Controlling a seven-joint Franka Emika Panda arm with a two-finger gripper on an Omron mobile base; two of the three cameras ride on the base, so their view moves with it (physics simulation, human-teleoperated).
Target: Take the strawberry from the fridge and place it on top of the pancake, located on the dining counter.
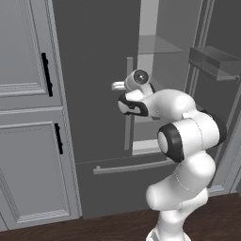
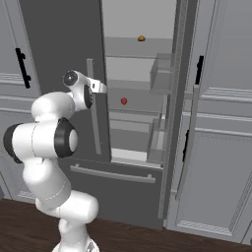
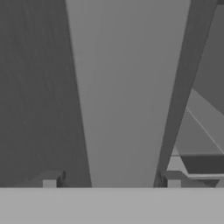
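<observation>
- A kitchen wall of light grey panelled cabinets [image 1: 28, 117] with short black handles flanks the dark grey fridge [image 1: 94, 94]; dark wood floor [image 2: 147, 236] runs along the bottom.
- The fridge's right door [image 2: 184, 108] stands swung out, its edge toward the camera in the right base view, leaving a tall pale opening between it and the closed left door.
- The left door's vertical bar handle [image 2: 93, 113] runs along the edge next to the opening; a horizontal bar handle [image 2: 113, 174] crosses the bottom drawer below.
- The strawberry [image 2: 124, 101] sits on a middle glass shelf inside the fridge, towards the left of the opening, with free shelf to its right.
- A small orange-brown lump [image 2: 141, 38] lies on a higher shelf, well apart from the strawberry.
- Door bins [image 1: 214, 61] jut from the open door's inner face, narrowing the right side of the opening.
- The end effector [image 2: 103, 87] is at the bar handle of the left door, just left of the opening and slightly above the strawberry's level.
- In the hand view its fingertips [image 3: 50, 179] stand one on each side of the pale handle bar [image 3: 127, 96], with a gap visible on either side; the jaws are apart and not pressed on the bar.
- The arm's elbow [image 2: 44, 138] bulks out in front of the left door, low and to the left of the opening.
</observation>
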